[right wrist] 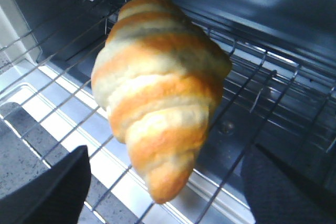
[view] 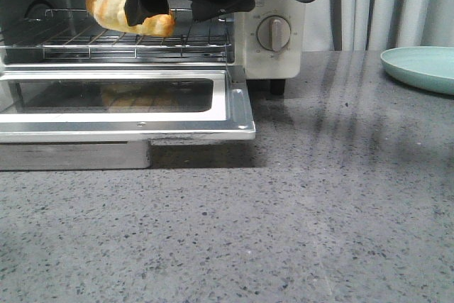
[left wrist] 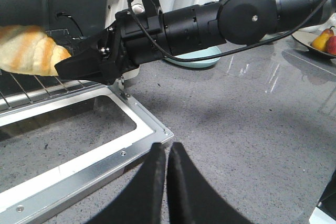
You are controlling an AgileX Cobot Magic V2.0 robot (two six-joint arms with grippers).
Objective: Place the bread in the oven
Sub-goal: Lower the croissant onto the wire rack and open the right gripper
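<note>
The bread, a golden-orange croissant with cream stripes, lies on the wire rack inside the cream-white oven. The oven's glass door hangs open, flat toward me. My right gripper reaches into the oven mouth and stands open. In the right wrist view its fingers sit wide on either side of the bread without touching it. My left gripper is shut with nothing in it, held back in front of the oven.
A teal plate rests on the grey speckled countertop at the far right. A dish of fruit stands farther off in the left wrist view. Round dials are on the oven's side panel, and curtains hang behind.
</note>
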